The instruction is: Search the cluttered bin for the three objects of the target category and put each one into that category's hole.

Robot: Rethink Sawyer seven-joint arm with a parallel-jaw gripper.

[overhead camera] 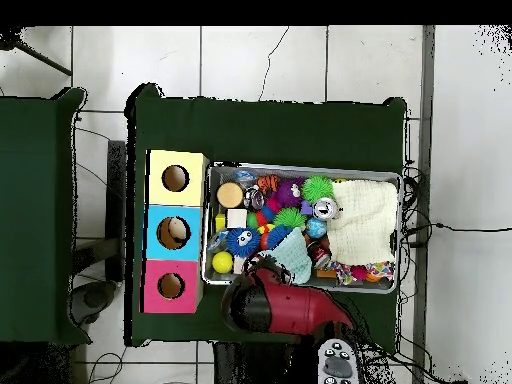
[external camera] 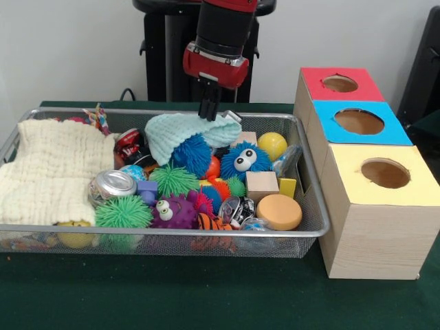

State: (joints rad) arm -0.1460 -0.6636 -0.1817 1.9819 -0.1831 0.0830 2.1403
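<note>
The silver wire-mesh bin (external camera: 172,232) sits on the green table and is full of toys; it also shows in the overhead view (overhead camera: 300,167). My gripper (external camera: 208,113) hangs at the bin's far side, with its fingers close together on the top edge of a mint green cloth (external camera: 175,130). That cloth lies over a blue spiky ball (external camera: 192,157). Three wooden boxes stand beside the bin, each with a round hole: a red top (external camera: 313,86), a blue top (external camera: 326,130) and a yellow top (external camera: 350,189).
A cream cloth (external camera: 51,168) covers the bin's left part. The bin also holds a blue furry ball with eyes (external camera: 245,159), a yellow ball (external camera: 272,144), a wooden block (external camera: 261,184), an orange disc (external camera: 278,211), green spiky balls (external camera: 124,212) and a crushed can (external camera: 113,184). My red arm (overhead camera: 285,305) overhangs the bin's edge.
</note>
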